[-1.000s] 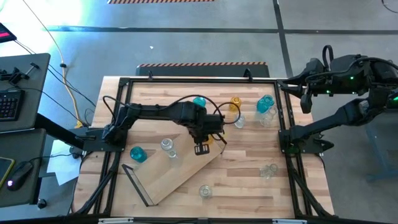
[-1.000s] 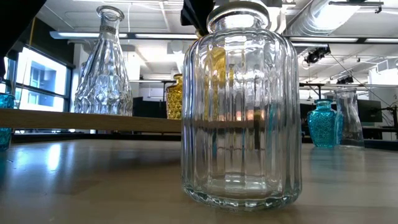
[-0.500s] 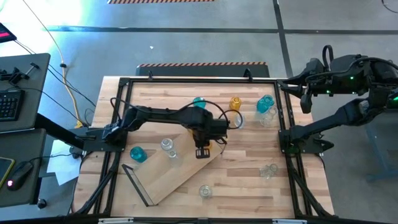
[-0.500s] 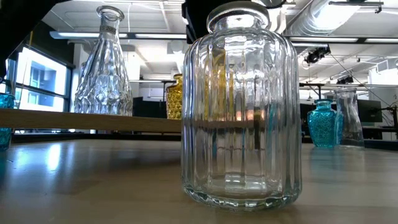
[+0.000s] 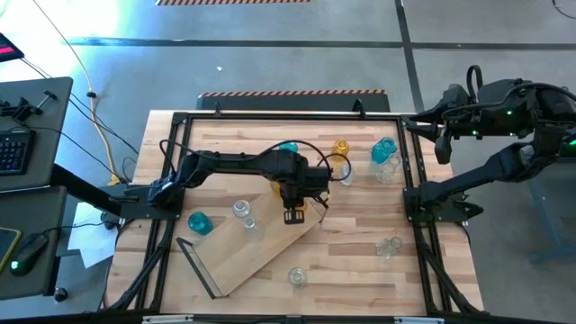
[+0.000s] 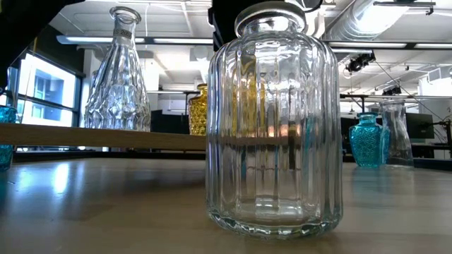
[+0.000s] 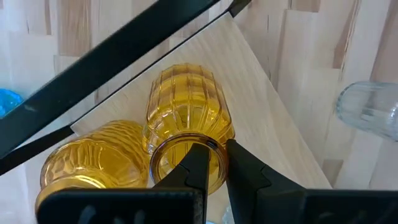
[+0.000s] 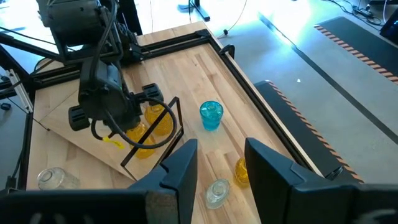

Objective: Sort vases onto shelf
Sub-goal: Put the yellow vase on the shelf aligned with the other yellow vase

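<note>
Two amber vases [image 7: 118, 163] are sitting together at the end of the shelf [image 5: 261, 247] by its black wire frame [image 7: 124, 65], and the left gripper [image 7: 214, 163] is pinching the rim of one of them, fingers nearly closed on the glass. The shelf is lying diagonally across the table [image 5: 360, 261], with a clear vase [image 5: 242, 212] on it. The right gripper [image 8: 221, 163] is hovering past the table's right edge, fingers parted around nothing.
</note>
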`<state>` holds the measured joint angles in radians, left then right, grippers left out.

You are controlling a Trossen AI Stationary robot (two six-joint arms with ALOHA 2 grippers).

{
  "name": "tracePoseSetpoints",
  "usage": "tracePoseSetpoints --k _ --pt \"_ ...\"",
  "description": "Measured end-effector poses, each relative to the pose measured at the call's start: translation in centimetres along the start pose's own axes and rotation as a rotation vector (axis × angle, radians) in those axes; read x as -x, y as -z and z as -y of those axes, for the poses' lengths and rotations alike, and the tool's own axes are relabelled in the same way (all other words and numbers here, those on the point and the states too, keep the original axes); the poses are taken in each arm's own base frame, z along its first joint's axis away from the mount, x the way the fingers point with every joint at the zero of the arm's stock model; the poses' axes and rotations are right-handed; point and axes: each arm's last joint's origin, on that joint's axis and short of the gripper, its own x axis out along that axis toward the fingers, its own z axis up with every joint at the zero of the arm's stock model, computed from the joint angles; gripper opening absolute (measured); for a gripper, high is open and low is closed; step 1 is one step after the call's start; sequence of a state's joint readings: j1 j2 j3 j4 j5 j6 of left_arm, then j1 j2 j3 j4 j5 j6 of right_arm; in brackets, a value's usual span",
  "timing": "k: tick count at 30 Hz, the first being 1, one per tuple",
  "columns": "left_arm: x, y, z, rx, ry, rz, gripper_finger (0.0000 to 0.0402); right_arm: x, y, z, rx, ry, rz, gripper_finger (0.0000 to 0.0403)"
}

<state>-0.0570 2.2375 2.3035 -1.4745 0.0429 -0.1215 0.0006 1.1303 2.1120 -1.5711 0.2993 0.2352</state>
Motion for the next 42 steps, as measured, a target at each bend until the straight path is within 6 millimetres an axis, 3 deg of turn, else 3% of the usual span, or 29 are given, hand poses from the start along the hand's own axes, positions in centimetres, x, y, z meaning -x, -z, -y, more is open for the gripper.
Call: tracePoseSetpoints --k 32,42 --pt "0.0 0.0 -0.2 -0.023 0.024 -0.001 0.0022 0.0 0.0 0.0 0.008 -0.014 -0.002 0.0117" --pt "-1.3 0.1 -0.1 -0.008 0.025 -0.038 0.0022 0.5 0.2 0.2 0.003 -0.022 0.008 0.0117"
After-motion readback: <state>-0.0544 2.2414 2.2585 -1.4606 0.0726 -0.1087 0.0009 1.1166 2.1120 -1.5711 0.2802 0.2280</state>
